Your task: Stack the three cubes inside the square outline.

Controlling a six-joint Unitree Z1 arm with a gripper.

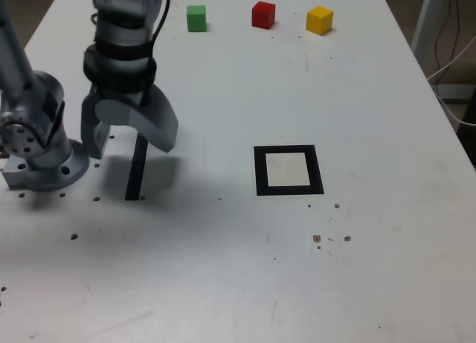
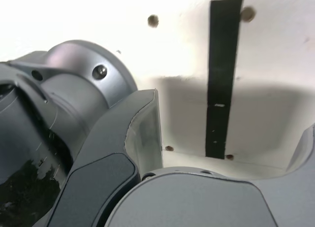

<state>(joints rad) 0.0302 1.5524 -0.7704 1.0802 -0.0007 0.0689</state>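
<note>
The red cube (image 1: pixel 263 15), green cube (image 1: pixel 196 18) and yellow cube (image 1: pixel 320 20) sit separately on the white counter (image 1: pixel 387 239), all beyond the square outline (image 1: pixel 261 172), toward the far edge in the exterior view. Measured from that outline, the red one lies beyond it, the yellow one beyond and a little to the exterior view's right, and the green one beyond and to the left. The outline itself is a thick black border around a pale centre, with no cube in it. To its left in the exterior view runs a narrow black strip (image 1: pixel 137 168), well apart from it. I hold my jaws above the counter by that strip, spread wide, nothing between them, and my shadow (image 2: pixel 275 113) falls on both sides of the strip. My round base (image 1: pixel 49 168) stands farther left of the outline, past the strip. Small dark holes dot the surface near the strip.
</note>
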